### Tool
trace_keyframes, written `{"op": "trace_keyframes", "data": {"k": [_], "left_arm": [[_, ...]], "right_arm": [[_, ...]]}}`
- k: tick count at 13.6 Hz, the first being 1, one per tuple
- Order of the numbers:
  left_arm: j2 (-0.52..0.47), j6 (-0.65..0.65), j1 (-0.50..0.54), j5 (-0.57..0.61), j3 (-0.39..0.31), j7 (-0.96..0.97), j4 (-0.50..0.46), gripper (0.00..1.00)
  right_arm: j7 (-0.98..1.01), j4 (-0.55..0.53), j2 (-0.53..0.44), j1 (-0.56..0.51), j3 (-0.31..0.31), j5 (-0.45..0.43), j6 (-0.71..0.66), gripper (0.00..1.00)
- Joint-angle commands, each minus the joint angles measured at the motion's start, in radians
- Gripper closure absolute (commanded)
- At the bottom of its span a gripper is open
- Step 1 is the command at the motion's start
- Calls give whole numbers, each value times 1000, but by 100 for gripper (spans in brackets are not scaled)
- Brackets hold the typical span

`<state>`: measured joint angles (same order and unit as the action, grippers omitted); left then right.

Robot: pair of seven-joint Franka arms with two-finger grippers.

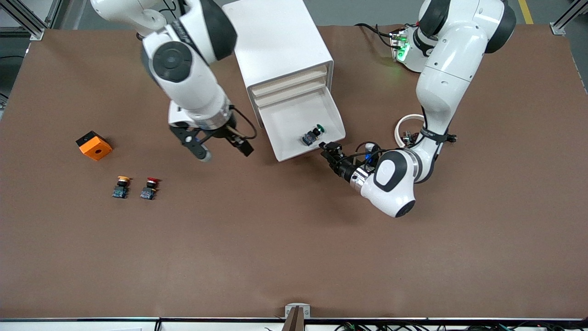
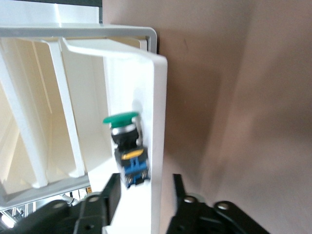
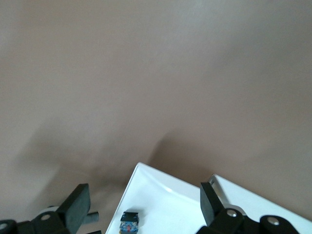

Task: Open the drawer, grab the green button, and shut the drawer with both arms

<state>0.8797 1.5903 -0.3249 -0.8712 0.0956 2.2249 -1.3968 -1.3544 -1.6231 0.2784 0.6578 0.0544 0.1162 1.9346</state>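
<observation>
The drawer point(image 1: 301, 124) stands pulled out, so the button point(image 1: 313, 135) lies reachable inside, near its front. The left gripper point(image 1: 330, 151), fingers apart, straddles the drawer front. The right gripper point(image 1: 224, 151), also spread, hangs over the desk point(image 1: 294, 239) beside the drawer, seemingly ready to pick.

A brown table point(image 1: 294, 239) is covered edge to edge by a matte mat. Grey floor point(image 1: 367, 11) is seen past its upper edge, marked by a yellow line point(image 1: 526, 11). Aluminium frame posts point(image 1: 27, 20) are set at the corners.
</observation>
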Motion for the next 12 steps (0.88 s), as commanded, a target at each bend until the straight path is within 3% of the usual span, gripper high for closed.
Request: {"op": "trace_keyframes", "data": {"k": [1, 3, 6, 9, 12], "left_arm": [[2, -12, 13, -3, -2, -7, 51, 0], [-4, -13, 42, 8, -4, -22, 87, 0], [-25, -21, 52, 119, 6, -91, 148, 0], [-74, -32, 84, 155, 0, -296, 165, 0], [-149, -160, 132, 213, -5, -505, 165, 0]], "right_arm": [[-63, 17, 37, 52, 13, 5, 29, 0], [-144, 31, 79, 92, 13, 5, 61, 0], [-225, 46, 152, 163, 13, -1, 101, 0], [-268, 91, 226, 203, 15, -3, 101, 0], [-299, 127, 289, 236, 16, -7, 104, 0]]}}
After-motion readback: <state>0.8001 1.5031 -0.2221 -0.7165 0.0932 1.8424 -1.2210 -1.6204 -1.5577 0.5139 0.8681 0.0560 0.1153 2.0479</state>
